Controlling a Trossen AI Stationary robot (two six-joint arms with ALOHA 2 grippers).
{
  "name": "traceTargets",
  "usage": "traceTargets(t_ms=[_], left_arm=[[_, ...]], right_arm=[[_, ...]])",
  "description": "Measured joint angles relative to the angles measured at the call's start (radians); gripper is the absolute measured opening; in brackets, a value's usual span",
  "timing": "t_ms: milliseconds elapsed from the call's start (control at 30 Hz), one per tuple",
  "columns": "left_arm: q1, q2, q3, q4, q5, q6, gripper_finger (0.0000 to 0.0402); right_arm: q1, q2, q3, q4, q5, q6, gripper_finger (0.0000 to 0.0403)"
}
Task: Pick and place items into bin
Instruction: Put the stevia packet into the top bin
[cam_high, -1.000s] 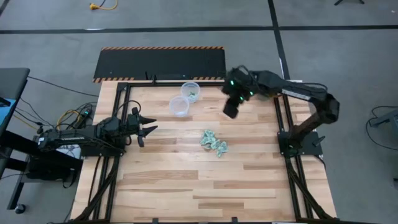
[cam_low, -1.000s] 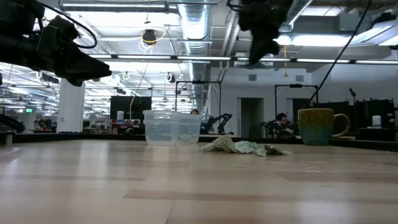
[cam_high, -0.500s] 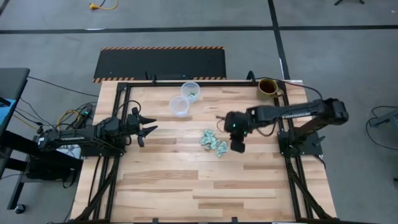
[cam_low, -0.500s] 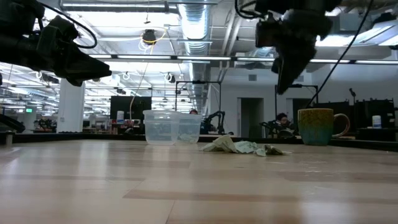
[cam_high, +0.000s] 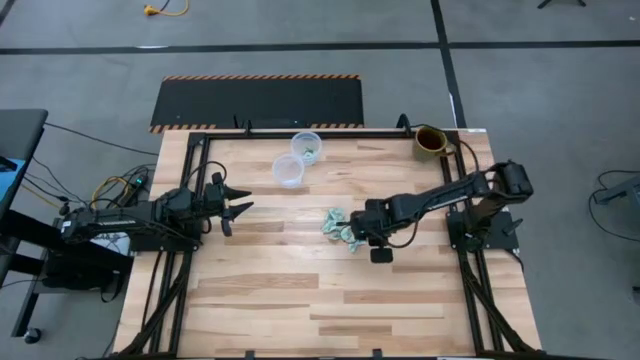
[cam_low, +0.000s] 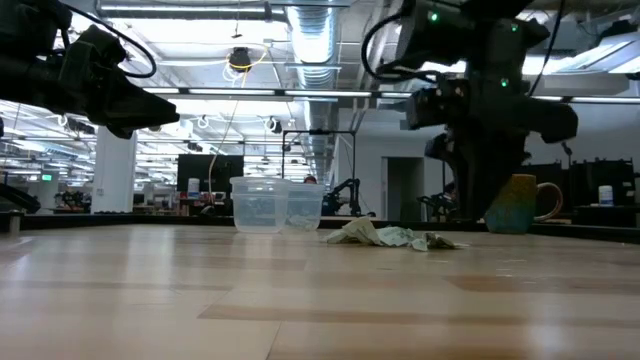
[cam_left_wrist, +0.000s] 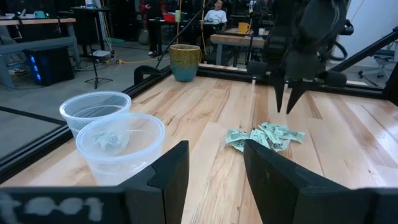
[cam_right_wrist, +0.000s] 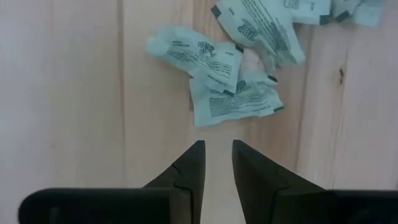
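Picking step: right gripper (cam_right_wrist: 216, 163), fingers slightly parted and empty, hangs just above the items (cam_right_wrist: 233, 102); next it should lower and pinch one.

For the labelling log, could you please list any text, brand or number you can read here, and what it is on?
Wrapped items: dark print on the pale wrappers, too small and blurred to read.
Brown mug: no text visible.
Clear cups: no text visible.
Nothing else is readable.
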Motion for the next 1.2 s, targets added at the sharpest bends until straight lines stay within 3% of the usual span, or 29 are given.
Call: traceTargets(t_ms=[600, 967, 1200], left_arm=[[0.0, 0.0, 0.0, 0.0, 0.0, 0.0, 0.0143], [0.0, 0.0, 0.0, 0.0, 0.0, 0.0, 0.0143], [0.0, 0.0, 0.0, 0.0, 0.0, 0.0, 0.0143]], right_arm=[[0.001, 0.031, 0.001, 0.044, 0.004, -0.089, 0.0078], [-0.008, 0.037, 0.001, 0.082, 0.014, -0.125, 0.0186], [-0.036, 0.037, 0.001, 0.138, 0.014, -0.166, 0.0212]])
